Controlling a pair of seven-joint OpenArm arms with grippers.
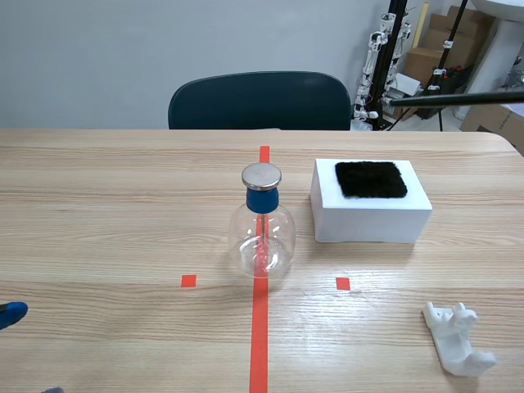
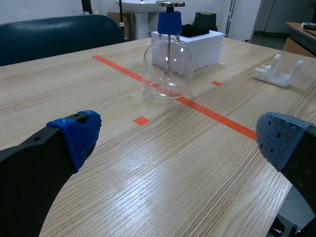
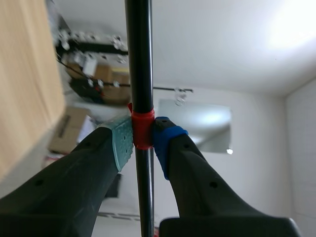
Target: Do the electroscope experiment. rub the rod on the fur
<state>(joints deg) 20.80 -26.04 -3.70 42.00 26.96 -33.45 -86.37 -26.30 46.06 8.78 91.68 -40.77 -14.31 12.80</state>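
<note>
a: right claw (image 3: 142, 136) is pinching the black rod (image 3: 138, 59) at its red band, raised far right. left claw (image 2: 178, 137) is hanging spread, near left.
b: fur (image 1: 371, 178) is lying on the white box (image 1: 370, 219), right of the electroscope (image 1: 261, 233). advising: lowering the rod flat, stroking lengthwise, pressing lightly.

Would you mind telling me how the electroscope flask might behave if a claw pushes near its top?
The flask looks like thin clear glass, so it is probably fragile and slippery. Its blue stopper and metal disc sit high, so a push there may tip it; its round body could then roll.
</note>
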